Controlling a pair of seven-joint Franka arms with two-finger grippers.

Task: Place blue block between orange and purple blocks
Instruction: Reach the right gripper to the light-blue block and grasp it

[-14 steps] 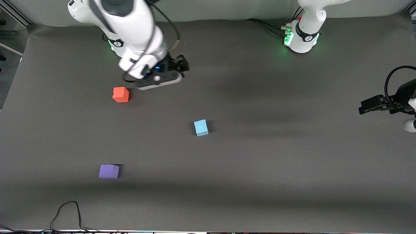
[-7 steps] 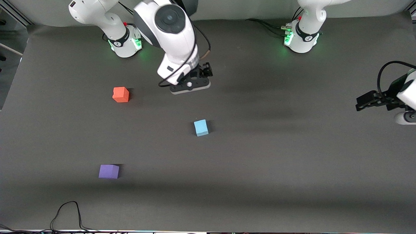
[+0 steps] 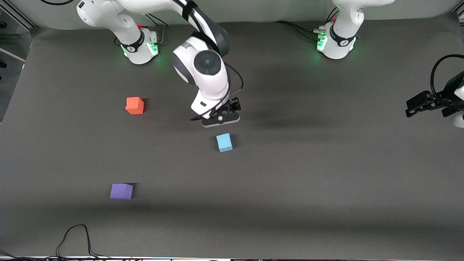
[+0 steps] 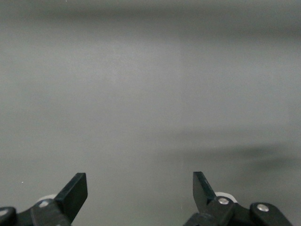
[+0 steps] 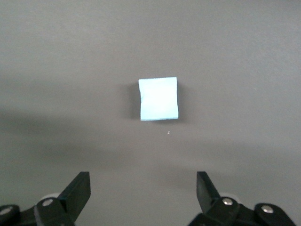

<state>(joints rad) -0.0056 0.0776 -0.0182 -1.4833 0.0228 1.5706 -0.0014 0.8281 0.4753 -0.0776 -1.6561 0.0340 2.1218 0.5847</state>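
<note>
Coming down with right gripper (image 3: 220, 121) wide open toward blue block (image 3: 224, 142) at frame centre; risking knocking it if descending off-centre. Left gripper (image 4: 140, 190) waiting open.

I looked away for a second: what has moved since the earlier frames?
The right gripper swung from beside the orange block toward the blue block, fingers open, holding nothing. The left gripper barely shifted at its end of the table. The blue, orange and purple block stayed put.
</note>
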